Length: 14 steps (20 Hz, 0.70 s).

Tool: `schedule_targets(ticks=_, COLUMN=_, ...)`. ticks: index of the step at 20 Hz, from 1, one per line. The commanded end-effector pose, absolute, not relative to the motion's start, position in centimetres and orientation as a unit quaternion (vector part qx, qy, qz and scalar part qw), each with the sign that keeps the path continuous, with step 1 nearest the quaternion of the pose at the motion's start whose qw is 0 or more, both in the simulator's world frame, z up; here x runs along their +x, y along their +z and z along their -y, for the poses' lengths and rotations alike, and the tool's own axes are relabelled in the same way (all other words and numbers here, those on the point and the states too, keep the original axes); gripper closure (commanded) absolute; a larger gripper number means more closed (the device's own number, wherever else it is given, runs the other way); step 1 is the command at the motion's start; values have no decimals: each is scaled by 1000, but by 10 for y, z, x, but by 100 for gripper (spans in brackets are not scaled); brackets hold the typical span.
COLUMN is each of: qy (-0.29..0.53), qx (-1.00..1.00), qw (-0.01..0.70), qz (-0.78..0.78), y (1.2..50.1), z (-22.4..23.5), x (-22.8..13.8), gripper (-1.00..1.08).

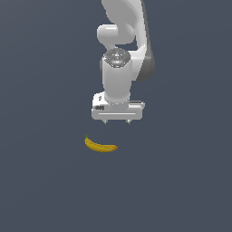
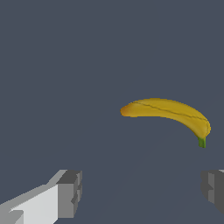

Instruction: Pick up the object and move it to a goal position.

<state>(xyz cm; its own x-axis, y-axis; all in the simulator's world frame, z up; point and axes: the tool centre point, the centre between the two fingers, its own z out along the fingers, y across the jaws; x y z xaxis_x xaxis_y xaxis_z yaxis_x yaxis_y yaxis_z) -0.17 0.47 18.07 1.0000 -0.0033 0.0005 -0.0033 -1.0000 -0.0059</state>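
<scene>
Panda arm hangs over the dark floor with the gripper [image 1: 118, 121] pointing down, fingers [image 2: 70, 194] spread wide apart and holding nothing. The banana [image 1: 101, 145] lies flat on the floor just below the gripper and a bit toward the exterior view's left, not touching it. In the wrist view the banana [image 2: 168, 113] shows a green stem tip and an orange-brown opposite end.

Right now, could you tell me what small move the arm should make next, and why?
Probably shift the claw over the banana, then descend: it hangs open and empty above the fruit, which lies off-centre between the fingers in the wrist view.
</scene>
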Motion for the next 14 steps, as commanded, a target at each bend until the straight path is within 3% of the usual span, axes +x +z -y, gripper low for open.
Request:
schedule_targets(ticks=1, qy=0, qx=-1000, qw=3, qz=-2, y=181, z=-5, x=-2, gripper=-92)
schedule_targets(ticks=14, qy=0, qx=-1000, qw=15, qz=-5, y=193, z=-13, x=-4, gripper=-92)
